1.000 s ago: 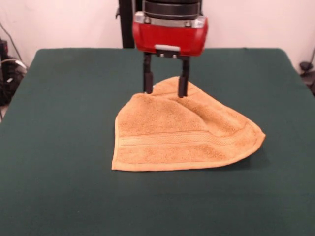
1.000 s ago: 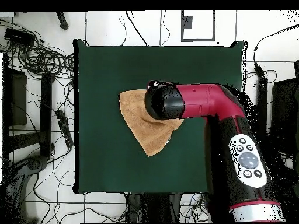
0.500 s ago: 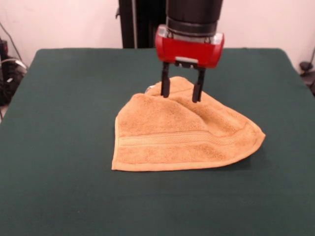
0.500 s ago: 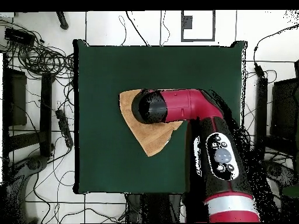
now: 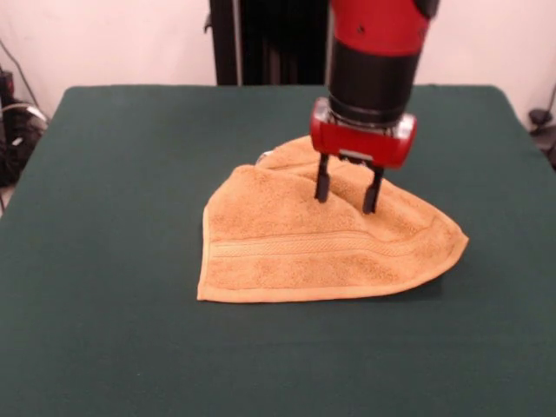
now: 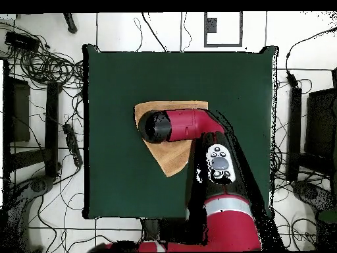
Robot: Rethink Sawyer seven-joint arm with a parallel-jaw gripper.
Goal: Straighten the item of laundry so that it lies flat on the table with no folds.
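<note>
The orange-tan washcloth [image 5: 295, 234] lies folded over into a rough triangle near the middle of the dark green table [image 5: 113, 174]. A woven band runs across its near part, and a small white tag peeks out at its far edge. It also shows in the overhead view [image 6: 172, 155], partly under the arm. My gripper [image 5: 347, 195] is open, pointing down, its fingertips [image 5: 321, 193] at or just above the raised fold on the cloth's right half. It holds nothing. In the overhead view the gripper's tips are hidden under the arm's wrist [image 6: 155, 126].
The arm's red and black body [image 6: 214, 178] reaches over the table from the robot's side. Cables and equipment [image 6: 46, 66] lie on the floor around the table. Black gear [image 5: 13, 122] stands beyond the table's left edge.
The gripper has moved toward the right in the front view and come lower over the cloth. The washcloth has not moved.
</note>
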